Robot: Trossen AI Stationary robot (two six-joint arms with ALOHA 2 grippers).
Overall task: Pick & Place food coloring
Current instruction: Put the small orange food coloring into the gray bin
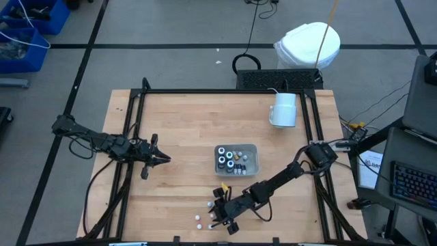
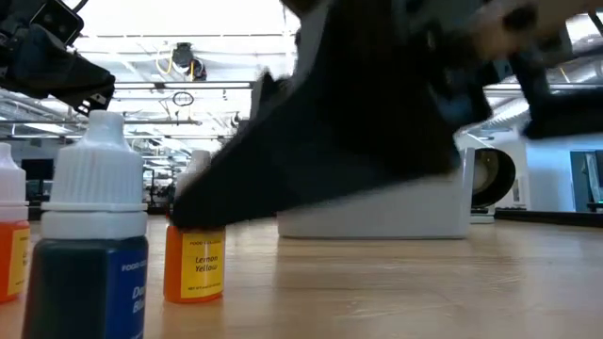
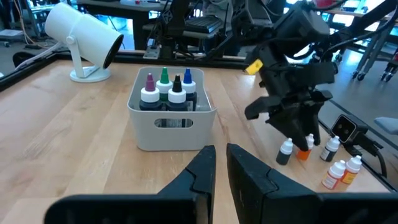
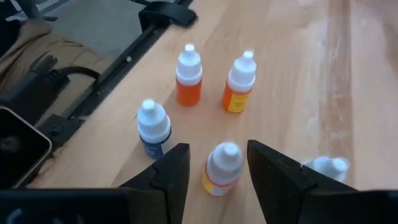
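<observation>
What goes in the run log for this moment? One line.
right gripper: open, straddling yellow bottle | left gripper: shut, idle left of tray | loose bottles: near front edge

Bright, even overhead light from ceiling strips leaves only soft shadows on the wooden table (image 1: pixel 184 137), while the low view shows the right arm (image 2: pixel 377 104) motion-blurred and a nearby blue dropper bottle (image 2: pixel 89 245) out of focus at 8 o'clock.

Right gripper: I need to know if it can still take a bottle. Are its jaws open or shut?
Open. In the right wrist view the right gripper has its jaws spread on either side of an upright yellow bottle, not clamped on it.
</observation>
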